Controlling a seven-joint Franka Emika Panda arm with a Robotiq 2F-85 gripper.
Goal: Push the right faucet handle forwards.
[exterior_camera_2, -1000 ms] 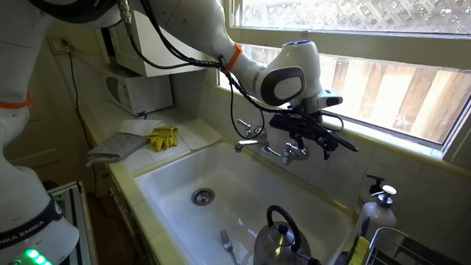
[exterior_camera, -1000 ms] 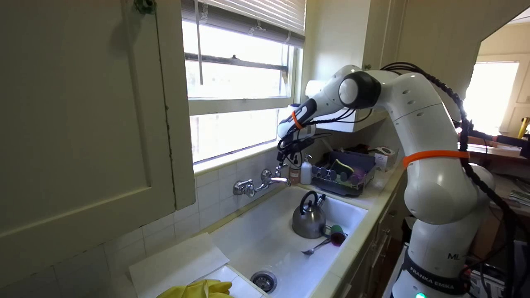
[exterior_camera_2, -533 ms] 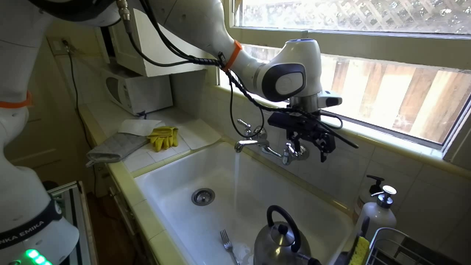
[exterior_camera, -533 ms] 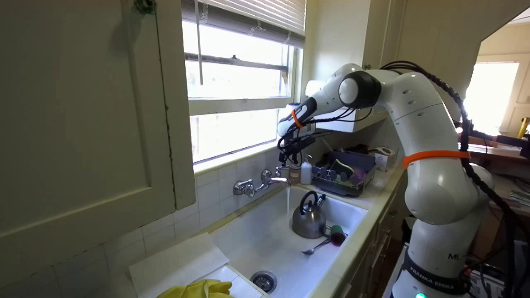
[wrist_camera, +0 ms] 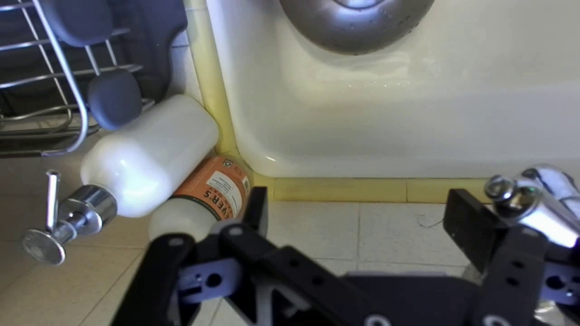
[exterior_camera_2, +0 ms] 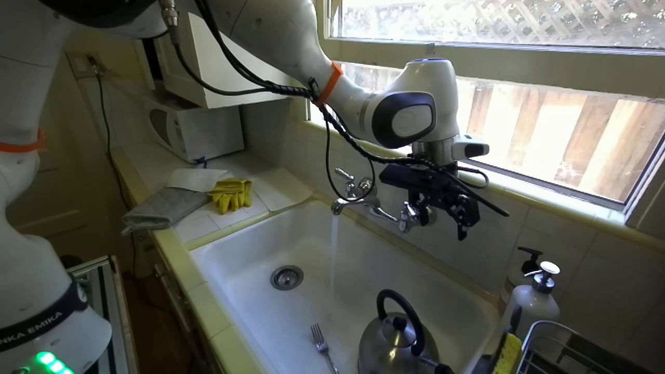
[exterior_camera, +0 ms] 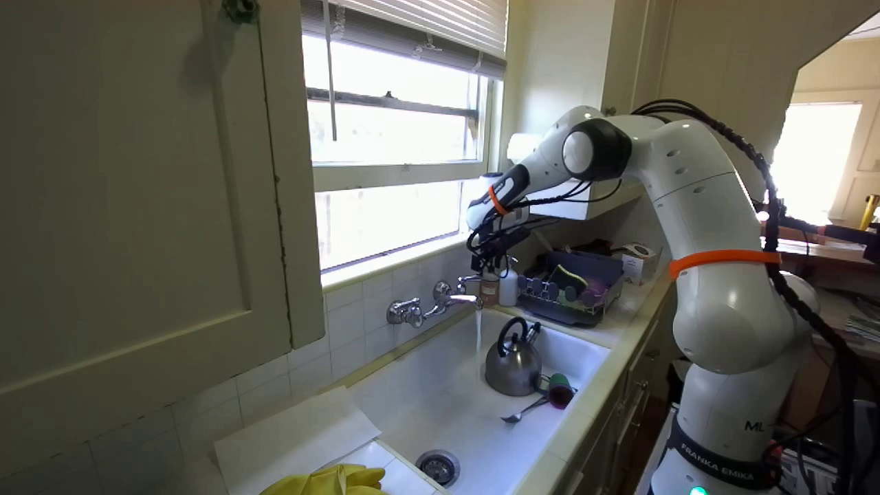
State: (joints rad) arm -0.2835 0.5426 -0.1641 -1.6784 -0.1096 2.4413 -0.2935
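Your white, smooth-shelled arm (exterior_camera: pixel 705 192), banded in orange, arched across the right half of the frame in an exterior view. Left of it lay the glossy white sink (exterior_camera: pixel 412 392), its corners rounded. In the sink stood the kettle (exterior_camera: pixel 512 370), a squat dome of dull silvery metal with a looped black grip. Your hand (wrist_camera: pixel 355 215), black and angular, had its fingers spread wide, pale tile (wrist_camera: pixel 312 235) showing between them; in that exterior view it had shifted slightly right over the last second. The curved chrome spout (exterior_camera: pixel 462 300) pointed right near mid-frame. A second earlier it was dry; now a thin, clear stream of water (exterior_camera: pixel 478 337) fell from it. Smallest was the right faucet handle (exterior_camera: pixel 470 279), polished chrome, just above the spout and below your hand in the frame. Its long axis ran nearly level, the free end pointing right with a slight upward tilt. In the wrist view it sat at the right edge, slanting from upper left to lower right, just beside the finger there; whether they touched, you could not tell.
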